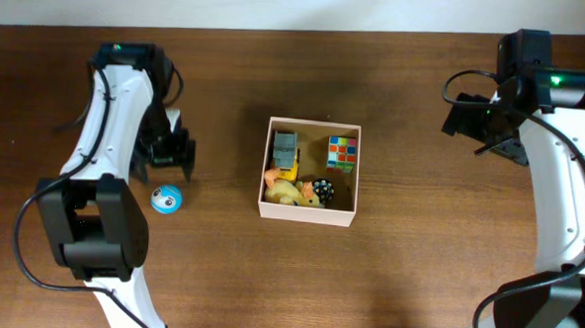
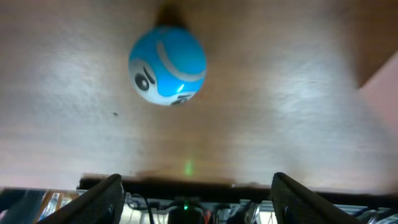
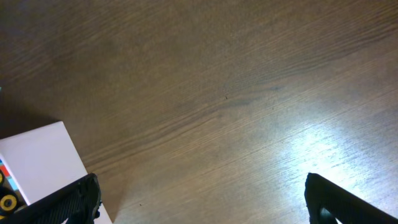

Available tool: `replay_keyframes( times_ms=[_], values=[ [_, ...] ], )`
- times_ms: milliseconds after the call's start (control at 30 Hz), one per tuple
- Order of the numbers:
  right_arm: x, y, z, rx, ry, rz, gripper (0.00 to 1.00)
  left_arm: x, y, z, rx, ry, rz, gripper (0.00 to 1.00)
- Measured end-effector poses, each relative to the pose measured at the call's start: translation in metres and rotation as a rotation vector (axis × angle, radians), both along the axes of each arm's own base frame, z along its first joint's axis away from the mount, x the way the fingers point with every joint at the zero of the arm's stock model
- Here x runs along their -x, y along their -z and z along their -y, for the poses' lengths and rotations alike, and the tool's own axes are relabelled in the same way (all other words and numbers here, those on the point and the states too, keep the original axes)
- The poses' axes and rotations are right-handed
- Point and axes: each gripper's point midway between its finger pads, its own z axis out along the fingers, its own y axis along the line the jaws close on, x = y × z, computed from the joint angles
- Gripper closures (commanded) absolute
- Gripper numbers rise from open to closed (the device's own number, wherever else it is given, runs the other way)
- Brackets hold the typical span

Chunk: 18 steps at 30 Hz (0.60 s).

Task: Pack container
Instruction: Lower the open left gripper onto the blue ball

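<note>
Container (image 1: pixel 307 215): centre of table (image 1: pixel 416 278), holding colour cube (image 1: pixel 342 152) and small toys. Left gripper (image 2: pixel 197 182): released, jaws spread; blue-white ball (image 2: pixel 167 64) just ahead, cartoon face visible. Right gripper (image 3: pixel 200 186): released, empty.

Rubik's cube (image 1: pixel 341 152) in container (image 1: pixel 307 215), ball (image 1: pixel 166 199) outside

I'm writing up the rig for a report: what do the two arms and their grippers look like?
The left arm and right arm have white curved link shells between black joint housings, with black cables looping alongside. Each carries a small green light near the wrist. The left gripper and right gripper have black fingers.
</note>
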Motion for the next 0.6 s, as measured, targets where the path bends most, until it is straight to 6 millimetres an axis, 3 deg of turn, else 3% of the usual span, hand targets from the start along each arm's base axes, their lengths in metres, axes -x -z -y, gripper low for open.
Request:
replay_keyframes(
  times_ms=[133,400,600],
  values=[
    [0.0,0.0,0.0,0.0,0.0,0.0,0.01,0.01,0.018,-0.002,-0.014,0.005,-0.027,0.23],
    [0.0,0.0,0.0,0.0,0.0,0.0,0.01,0.005,0.025,-0.004,-0.025,0.004,0.096,0.23],
    [0.0,0.0,0.0,0.0,0.0,0.0,0.01,0.009,0.054,-0.005,-0.026,0.003,0.104,0.23]
  ],
)
